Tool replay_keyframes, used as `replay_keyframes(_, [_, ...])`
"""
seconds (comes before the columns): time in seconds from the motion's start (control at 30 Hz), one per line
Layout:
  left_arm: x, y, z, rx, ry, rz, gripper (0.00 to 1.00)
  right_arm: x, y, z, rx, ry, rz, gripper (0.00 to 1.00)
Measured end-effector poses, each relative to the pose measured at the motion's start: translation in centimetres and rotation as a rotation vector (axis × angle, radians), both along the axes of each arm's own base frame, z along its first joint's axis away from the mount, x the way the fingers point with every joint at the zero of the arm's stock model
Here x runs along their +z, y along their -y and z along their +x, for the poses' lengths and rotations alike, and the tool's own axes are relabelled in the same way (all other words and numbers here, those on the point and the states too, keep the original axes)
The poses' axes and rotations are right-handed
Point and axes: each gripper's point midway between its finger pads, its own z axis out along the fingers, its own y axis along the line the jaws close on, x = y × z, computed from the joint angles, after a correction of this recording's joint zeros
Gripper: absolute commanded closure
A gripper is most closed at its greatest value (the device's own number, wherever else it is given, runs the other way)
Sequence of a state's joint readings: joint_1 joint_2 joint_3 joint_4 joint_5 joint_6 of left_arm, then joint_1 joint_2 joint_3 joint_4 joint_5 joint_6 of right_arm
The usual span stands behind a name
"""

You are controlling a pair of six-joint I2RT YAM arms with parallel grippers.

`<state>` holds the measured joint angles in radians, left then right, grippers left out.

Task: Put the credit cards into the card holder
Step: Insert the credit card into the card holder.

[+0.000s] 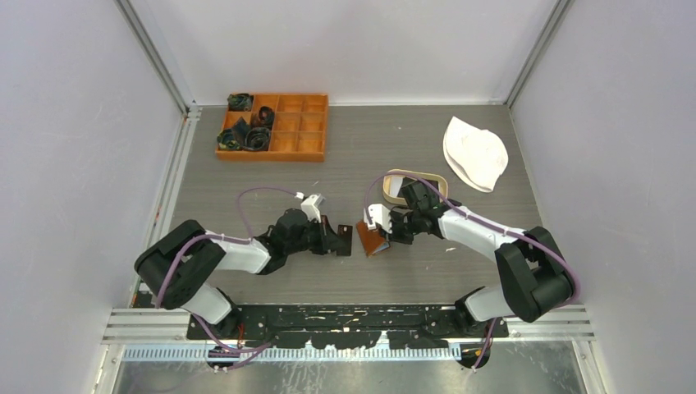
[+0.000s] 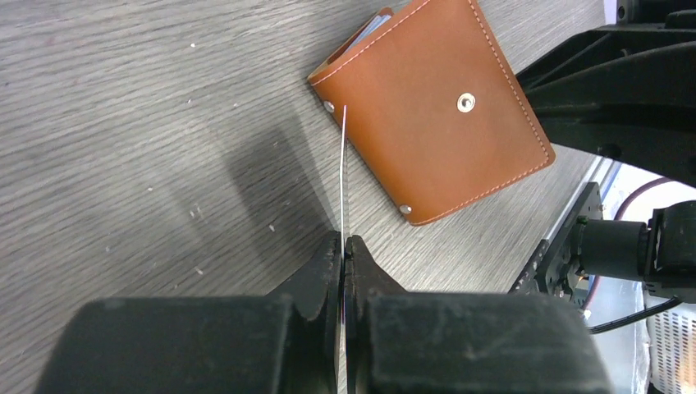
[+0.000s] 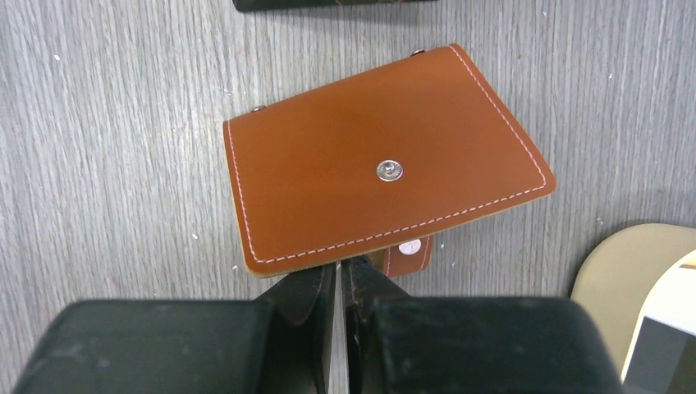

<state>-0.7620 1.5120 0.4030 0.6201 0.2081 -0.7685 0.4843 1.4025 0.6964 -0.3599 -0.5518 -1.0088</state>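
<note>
The jaws of the left gripper (image 2: 342, 246) are pressed together on a thin credit card (image 2: 343, 172). The card is seen edge-on and held upright, with its far edge just at the side of the brown card holder (image 2: 435, 107). The jaws of the right gripper (image 3: 338, 275) are drawn narrow at the holder's opposite edge and appear to be pinching it, though the contact is partly hidden. The holder sits on the bench (image 2: 123, 123) between the two arms, seemingly raised at one edge, and a pale blue card (image 2: 373, 27) is seen peeping from its top. An oval tray (image 3: 611, 271) lies near. No pocket mouth is shown, so the card may be driven against leather rather than into a slot. It could then bow, slip in the jaws, or push the holder out of the right grip.
</note>
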Motion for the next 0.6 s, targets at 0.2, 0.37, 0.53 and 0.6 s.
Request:
replay_keyframes(0.2, [-0.1, 0.8, 0.3, -0.006, -0.017, -0.020, 1.00, 0.3, -0.8, -0.2, -0.039, -0.037, 0.036, 0.87])
replay_keyframes(0.37, [-0.4, 1.2, 0.4, -0.009, -0.036, -0.028, 1.00, 1.0, -1.9, -0.3, -0.081, -0.071, 0.071, 0.86])
replay_keyframes(0.53, [-0.4, 1.4, 0.6, -0.008, -0.036, -0.037, 1.00, 2.2, -4.2, 0.2, -0.123, -0.110, 0.102, 0.84])
replay_keyframes(0.6, [-0.5, 1.4, 0.5, -0.008, -0.037, -0.037, 1.00, 2.4, -5.0, 0.6, -0.163, -0.140, 0.111, 0.84])
